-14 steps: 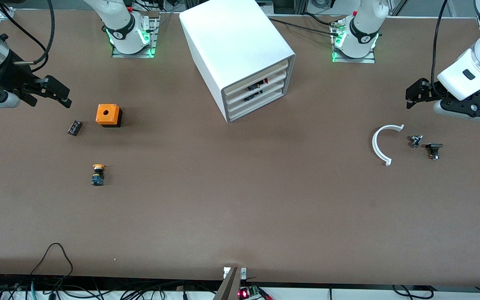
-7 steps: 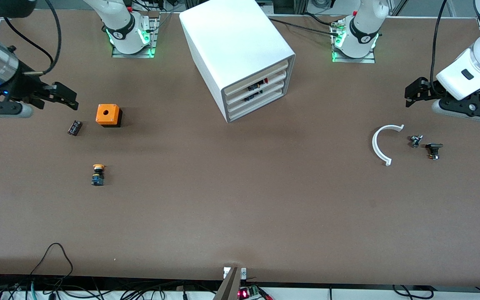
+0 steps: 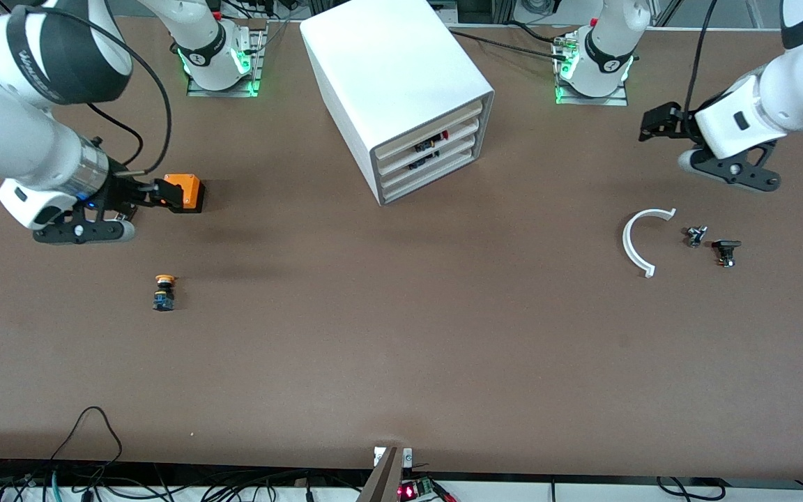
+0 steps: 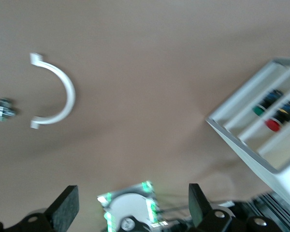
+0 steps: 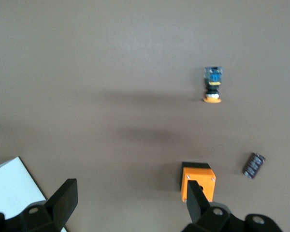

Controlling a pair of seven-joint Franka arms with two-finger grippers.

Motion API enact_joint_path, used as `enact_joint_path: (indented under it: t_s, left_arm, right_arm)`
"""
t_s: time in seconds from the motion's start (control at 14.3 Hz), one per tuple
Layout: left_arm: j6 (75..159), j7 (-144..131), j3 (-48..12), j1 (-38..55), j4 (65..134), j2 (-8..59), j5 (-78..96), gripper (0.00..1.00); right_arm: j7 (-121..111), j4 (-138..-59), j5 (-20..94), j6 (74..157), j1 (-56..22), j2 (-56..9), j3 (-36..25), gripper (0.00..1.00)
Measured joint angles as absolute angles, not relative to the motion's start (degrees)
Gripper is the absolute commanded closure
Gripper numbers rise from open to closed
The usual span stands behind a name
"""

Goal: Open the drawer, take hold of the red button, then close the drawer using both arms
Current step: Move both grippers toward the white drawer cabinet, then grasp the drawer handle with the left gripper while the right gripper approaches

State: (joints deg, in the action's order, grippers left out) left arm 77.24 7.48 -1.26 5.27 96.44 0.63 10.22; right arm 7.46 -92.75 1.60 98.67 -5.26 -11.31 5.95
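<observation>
The white cabinet (image 3: 394, 77) stands between the two arm bases. Its four drawer lips sit flush, the drawer (image 3: 436, 144) being the second highest. Through the gap above its lip shows the button's red cap (image 3: 445, 134); in the left wrist view the button (image 4: 274, 123) lies in the cabinet (image 4: 251, 145) beside a green-capped one. My left gripper (image 3: 649, 125) (image 4: 131, 200) hangs open and empty over the table near the left arm's base. My right gripper (image 3: 154, 195) (image 5: 130, 193) is open and empty, high above the table beside the orange box.
The orange box (image 3: 187, 192) (image 5: 198, 181) has a round hole. A yellow-capped button (image 3: 163, 293) lies nearer the front camera. A small black part (image 5: 253, 165) lies by the box. A white curved piece (image 3: 635, 240) and two small parts (image 3: 696, 236) (image 3: 725, 251) lie toward the left arm's end.
The right arm has swung in from the table's end, bringing its gripper toward the orange box. The left gripper has moved toward the cabinet. Both stay open.
</observation>
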Motion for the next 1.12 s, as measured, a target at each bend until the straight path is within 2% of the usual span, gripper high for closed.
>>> enact_joint_path:
  t_s: [0.28, 0.63, 0.98, 1.12]
  left_arm:
    - [75.7, 12.1, -1.4, 5.2, 96.6, 4.7, 21.5, 0.0]
    - [79.5, 25.8, -1.3, 5.1, 98.2, 12.7, 33.8, 0.0]
    - [90.4, 37.4, -1.5, 5.2, 109.6, 14.6, 47.5, 0.0]
    - [94.5, 38.3, -3.6, 5.2, 115.2, 14.6, 51.5, 0.0]
  right_arm:
    - [9.5, -83.7, 1.6, 98.1, -6.2, -17.6, 5.9, 0.0]
    - [23.7, -77.9, 1.7, 97.2, -11.9, -20.0, 6.0, 0.0]
    - [38.0, -71.4, 7.4, 96.1, -13.8, -23.7, 6.0, 0.0]
    - [46.2, -69.1, 10.1, 96.0, -15.5, -25.2, 6.0, 0.0]
